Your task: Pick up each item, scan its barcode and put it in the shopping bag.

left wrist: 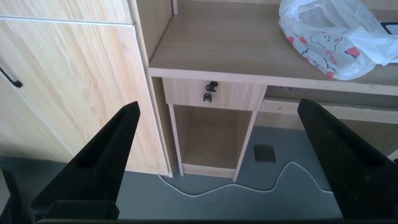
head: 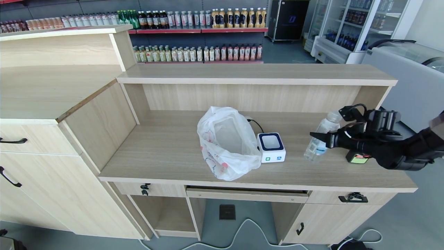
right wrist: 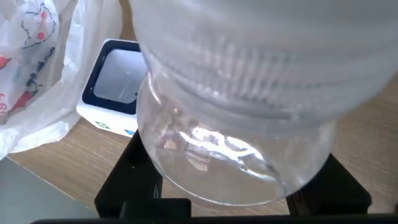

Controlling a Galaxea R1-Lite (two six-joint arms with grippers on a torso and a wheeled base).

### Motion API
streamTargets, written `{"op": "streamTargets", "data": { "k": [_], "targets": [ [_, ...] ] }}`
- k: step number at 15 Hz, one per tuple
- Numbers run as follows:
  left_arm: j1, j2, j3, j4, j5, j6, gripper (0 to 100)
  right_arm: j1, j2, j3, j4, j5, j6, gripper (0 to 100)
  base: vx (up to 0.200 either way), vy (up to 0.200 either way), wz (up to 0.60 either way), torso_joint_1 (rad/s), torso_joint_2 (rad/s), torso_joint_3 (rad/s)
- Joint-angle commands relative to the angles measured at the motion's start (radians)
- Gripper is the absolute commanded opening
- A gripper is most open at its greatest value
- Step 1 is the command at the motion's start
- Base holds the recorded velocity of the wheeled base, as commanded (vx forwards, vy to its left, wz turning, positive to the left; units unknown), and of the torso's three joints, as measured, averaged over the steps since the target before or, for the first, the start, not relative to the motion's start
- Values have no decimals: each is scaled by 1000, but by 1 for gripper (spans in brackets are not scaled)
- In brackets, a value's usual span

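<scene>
Holding bottle (head: pixel 313 150) tight in closed right hand (head: pixel 321 138) near right edge of surface (head: pixel 166 149); turn label squarely toward scanner (head: pixel 271 147); go slow.

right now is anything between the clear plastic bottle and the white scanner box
Nothing visible. Only bare wooden countertop lies between the clear plastic water bottle and the white box scanner; the white plastic shopping bag sits beyond it.

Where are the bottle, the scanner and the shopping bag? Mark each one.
bottle (head: pixel 314 152), head view, lower body.
scanner (head: pixel 271 142), head view, top window.
shopping bag (head: pixel 212 152), head view, printed side wall.
</scene>
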Motion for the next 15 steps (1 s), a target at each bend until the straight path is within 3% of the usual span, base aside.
{"op": "streamTargets", "data": {
  "k": [1,4,7,8,9,15],
  "targets": [
    [1,0,0,0,0,-1,100,3,-320,-6,223,154,79,0,0,0,0,0,0,0],
    [1,0,0,0,0,0,100,1,-532,-28,350,364,156,0,0,0,0,0,0,0],
    [1,0,0,0,-1,-1,100,10,-667,-14,354,565,262,0,0,0,0,0,0,0],
    [1,0,0,0,0,-1,100,36,-742,9,352,690,349,0,0,0,0,0,0,0],
    [1,0,0,0,0,-1,100,69,-774,28,343,744,380,0,0,0,0,0,0,0],
    [1,0,0,0,0,-1,100,329,-811,68,350,766,401,0,0,0,0,0,0,0]
  ]
}}
